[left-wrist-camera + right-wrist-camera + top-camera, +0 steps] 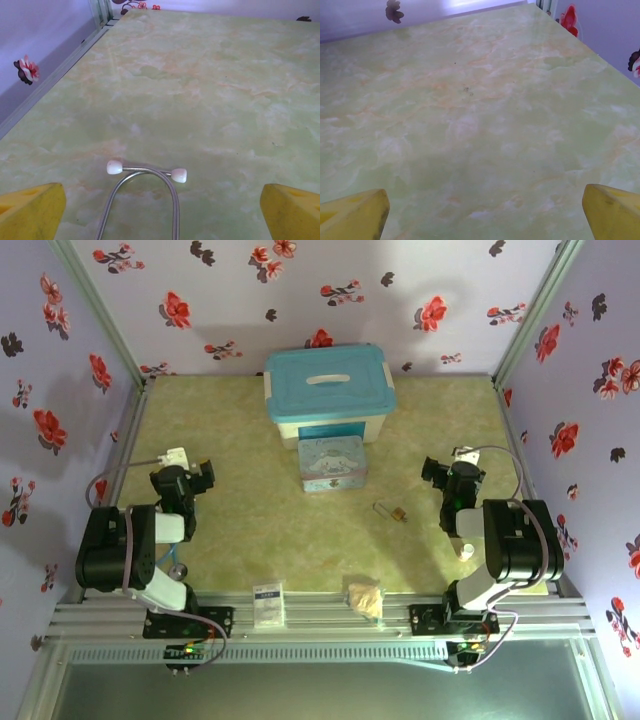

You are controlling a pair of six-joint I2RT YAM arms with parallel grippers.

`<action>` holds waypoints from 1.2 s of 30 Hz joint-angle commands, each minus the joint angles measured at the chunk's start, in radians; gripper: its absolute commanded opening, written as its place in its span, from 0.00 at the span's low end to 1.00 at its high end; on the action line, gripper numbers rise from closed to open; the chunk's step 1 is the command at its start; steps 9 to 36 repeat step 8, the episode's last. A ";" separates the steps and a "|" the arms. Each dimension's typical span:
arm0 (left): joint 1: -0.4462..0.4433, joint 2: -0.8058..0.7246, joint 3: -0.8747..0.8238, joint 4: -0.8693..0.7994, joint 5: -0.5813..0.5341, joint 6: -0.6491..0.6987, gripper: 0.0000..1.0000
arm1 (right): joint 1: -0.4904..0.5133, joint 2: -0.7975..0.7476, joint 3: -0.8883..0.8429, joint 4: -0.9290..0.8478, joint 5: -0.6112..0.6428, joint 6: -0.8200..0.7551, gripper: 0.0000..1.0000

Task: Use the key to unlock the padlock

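Note:
The tiny brass padlock (398,514) lies on the green marbled table, right of centre, with its thin silver shackle pointing left. I cannot pick out the key; it is too small to tell apart from the shackle. My left gripper (200,476) (160,212) rests low at the left, open, its yellow fingertips (31,207) wide apart with nothing held. My right gripper (436,472) (485,212) sits just right of and beyond the padlock, open, with bare table between its yellow fingertips (612,210).
A bent wire loop with two white tips (146,171) lies on the table between the left fingers. A blue-lidded box (330,390) and a blue cartoon tin (333,462) stand at the centre back. A white card (268,603) and a beige wad (366,598) lie at the front edge.

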 commanded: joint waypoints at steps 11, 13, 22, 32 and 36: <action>-0.011 0.008 0.012 0.046 -0.013 0.035 1.00 | 0.004 -0.002 0.014 0.018 -0.050 -0.036 0.99; -0.011 0.008 0.012 0.046 -0.013 0.035 1.00 | 0.004 -0.002 0.014 0.018 -0.050 -0.036 0.99; -0.011 0.008 0.012 0.046 -0.013 0.035 1.00 | 0.004 -0.002 0.014 0.018 -0.050 -0.036 0.99; -0.011 0.008 0.012 0.046 -0.013 0.035 1.00 | 0.004 -0.002 0.014 0.018 -0.050 -0.036 0.99; -0.011 0.008 0.012 0.046 -0.013 0.035 1.00 | 0.004 -0.002 0.014 0.018 -0.050 -0.036 0.99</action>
